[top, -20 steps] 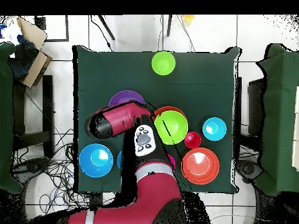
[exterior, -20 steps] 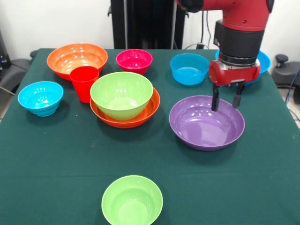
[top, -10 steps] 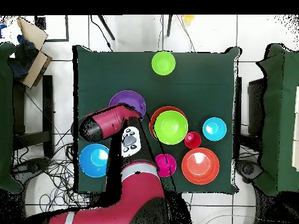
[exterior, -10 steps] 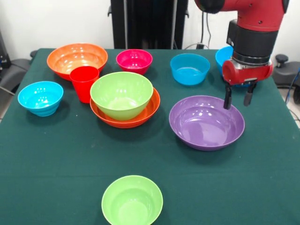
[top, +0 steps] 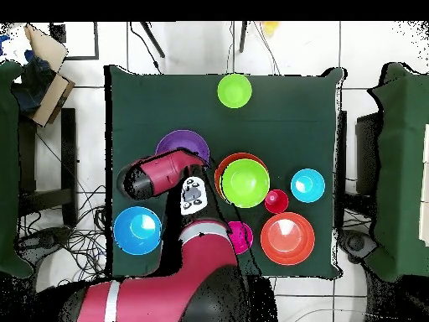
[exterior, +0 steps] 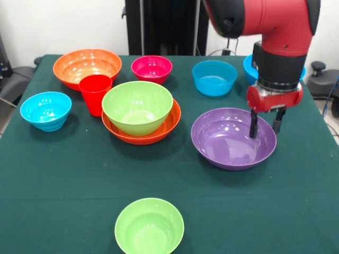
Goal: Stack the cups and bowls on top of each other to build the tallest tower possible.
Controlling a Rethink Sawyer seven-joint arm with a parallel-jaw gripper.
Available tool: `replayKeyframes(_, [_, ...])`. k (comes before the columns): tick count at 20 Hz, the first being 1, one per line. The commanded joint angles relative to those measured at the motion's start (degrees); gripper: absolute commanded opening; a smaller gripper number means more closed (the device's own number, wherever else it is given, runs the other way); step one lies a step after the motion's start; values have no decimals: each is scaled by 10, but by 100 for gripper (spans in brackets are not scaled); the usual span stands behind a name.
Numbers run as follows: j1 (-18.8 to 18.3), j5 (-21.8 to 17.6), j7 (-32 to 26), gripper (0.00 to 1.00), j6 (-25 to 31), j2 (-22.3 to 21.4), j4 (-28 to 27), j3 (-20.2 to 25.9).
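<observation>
Gripper [exterior: 264, 123] parted and empty, straddling the far-right rim of the wide glossy purple plastic bowl [exterior: 225, 143] at right of centre. Best lowered until both fingers bracket the rim squarely, then closed firmly before lifting toward the green-on-orange tower [exterior: 140, 112] at centre left.

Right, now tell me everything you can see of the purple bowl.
The purple bowl is wide, round and shallow, of glossy plastic with light glinting inside. It sits upright and empty on the green tablecloth, apart from the other bowls, beside the green bowl nested in an orange one. The gripper hangs open over its far rim, one finger inside and one beyond; whether they touch the rim cannot be told. In the overhead view the arm hides part of it.
</observation>
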Motion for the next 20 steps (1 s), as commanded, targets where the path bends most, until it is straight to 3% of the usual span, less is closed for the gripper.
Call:
replayKeyframes(1, [-24,-16,19,100,-46,65,-85,35])
replayKeyframes(10, [-19,-12,25,100,-38,60,-79,23])
replayKeyframes(11, [-18,-11,24,0,-30,59,-80,22])
replayKeyframes(16, [-17,-11,31,0,-41,48,-67,18])
replayKeyframes(20, [-21,-2,23,0,-11,26,-53,26])
